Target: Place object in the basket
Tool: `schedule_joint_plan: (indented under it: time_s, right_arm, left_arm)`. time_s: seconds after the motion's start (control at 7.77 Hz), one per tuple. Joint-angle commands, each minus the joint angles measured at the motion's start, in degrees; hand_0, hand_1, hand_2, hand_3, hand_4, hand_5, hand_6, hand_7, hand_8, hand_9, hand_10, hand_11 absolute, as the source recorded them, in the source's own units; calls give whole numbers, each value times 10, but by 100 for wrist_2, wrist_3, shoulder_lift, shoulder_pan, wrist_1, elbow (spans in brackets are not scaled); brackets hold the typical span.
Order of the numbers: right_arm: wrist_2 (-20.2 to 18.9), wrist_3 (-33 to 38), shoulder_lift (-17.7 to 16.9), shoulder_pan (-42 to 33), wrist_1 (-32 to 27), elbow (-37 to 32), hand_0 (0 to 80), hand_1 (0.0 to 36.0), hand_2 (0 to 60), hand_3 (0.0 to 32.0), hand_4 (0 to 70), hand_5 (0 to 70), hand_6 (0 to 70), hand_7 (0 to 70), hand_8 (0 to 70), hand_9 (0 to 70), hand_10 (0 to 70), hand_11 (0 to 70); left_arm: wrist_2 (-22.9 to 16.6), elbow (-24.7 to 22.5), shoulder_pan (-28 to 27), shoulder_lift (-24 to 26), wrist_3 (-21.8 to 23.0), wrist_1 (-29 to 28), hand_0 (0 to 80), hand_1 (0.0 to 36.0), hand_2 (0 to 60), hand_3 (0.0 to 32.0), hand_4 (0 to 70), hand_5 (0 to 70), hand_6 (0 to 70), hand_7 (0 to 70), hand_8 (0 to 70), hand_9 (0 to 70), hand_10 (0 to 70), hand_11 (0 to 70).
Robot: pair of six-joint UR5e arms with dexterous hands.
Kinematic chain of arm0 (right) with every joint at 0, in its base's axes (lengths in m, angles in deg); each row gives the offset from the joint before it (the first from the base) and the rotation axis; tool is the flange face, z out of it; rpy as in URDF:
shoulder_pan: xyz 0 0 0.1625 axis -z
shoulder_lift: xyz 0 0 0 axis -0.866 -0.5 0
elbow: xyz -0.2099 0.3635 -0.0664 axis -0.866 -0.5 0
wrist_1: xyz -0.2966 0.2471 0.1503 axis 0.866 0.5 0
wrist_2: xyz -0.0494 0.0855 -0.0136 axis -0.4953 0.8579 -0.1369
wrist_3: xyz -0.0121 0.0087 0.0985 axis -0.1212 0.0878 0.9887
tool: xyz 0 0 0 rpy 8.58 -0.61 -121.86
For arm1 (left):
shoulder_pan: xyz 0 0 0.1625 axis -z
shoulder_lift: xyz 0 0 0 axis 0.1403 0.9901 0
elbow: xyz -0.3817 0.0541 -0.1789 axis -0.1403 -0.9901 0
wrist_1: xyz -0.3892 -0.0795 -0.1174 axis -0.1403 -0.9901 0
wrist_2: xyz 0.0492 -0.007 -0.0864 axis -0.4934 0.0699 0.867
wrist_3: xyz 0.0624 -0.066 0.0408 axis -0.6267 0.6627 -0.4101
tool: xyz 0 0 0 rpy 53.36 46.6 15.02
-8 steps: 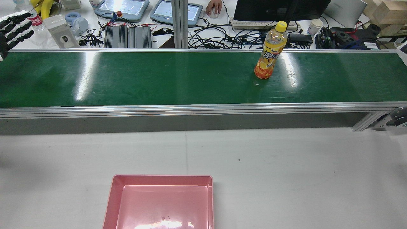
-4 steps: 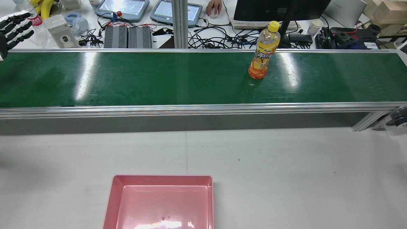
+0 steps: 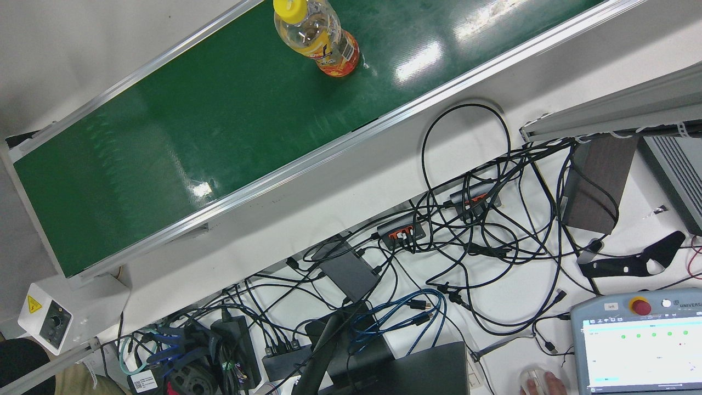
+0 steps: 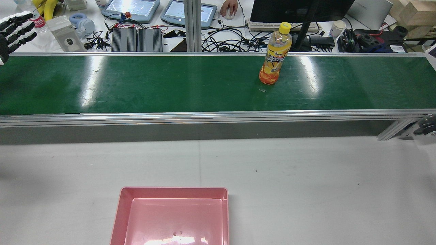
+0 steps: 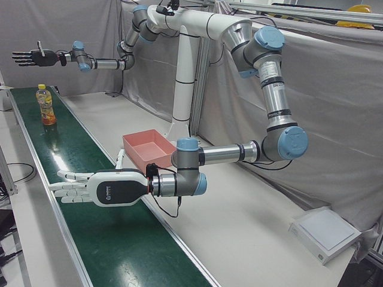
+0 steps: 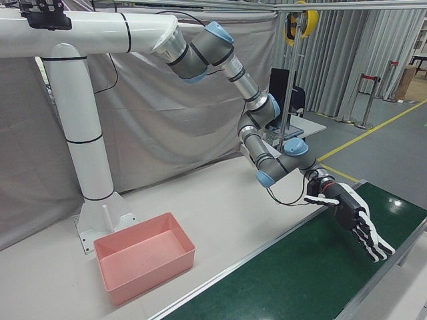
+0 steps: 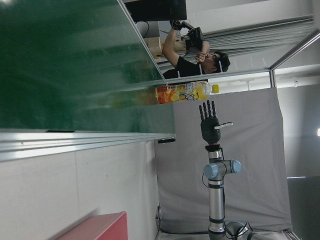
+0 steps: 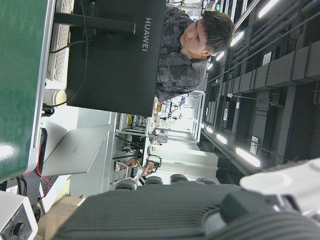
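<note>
— Fingers point(image 4: 20, 25) of the left hand point(image 4: 13, 34): how are they held?
— Spread, with nothing gripped. The right hand point(image 7: 210, 127) is likewise seen splayed and empty.
— Where is the bottle point(image 4: 274, 56) found?
— Upright on the green belt point(image 4: 136, 85), well apart from the pink basket point(image 4: 122, 211) on the desk point(image 4: 306, 187). Its label cannot be read. "HUAWEI" is read on the monitor point(image 8: 115, 55), "left" on the pendant point(image 3: 636, 340).
</note>
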Motion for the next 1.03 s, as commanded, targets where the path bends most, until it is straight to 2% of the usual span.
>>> schedule_joint_plan:
  time_s: [0.0, 0.9]
  right_arm:
    - [0, 0, 0, 0, 0, 0, 0, 0, 0, 0, 0, 0, 0, 0, 0, 0, 0, 0]
    - [0, 0, 0, 0, 0, 0, 0, 0, 0, 0, 0, 0, 0, 0, 0, 0, 0, 0]
  left_arm:
    - [0, 0, -6, 10, 0, 0, 546, 22, 0, 4, 105, 147, 0, 0, 34, 36, 37, 65]
    - [0, 0, -103, 19, 0, 9, 546, 23, 0, 6, 104, 145, 0, 0, 40, 42, 37, 66]
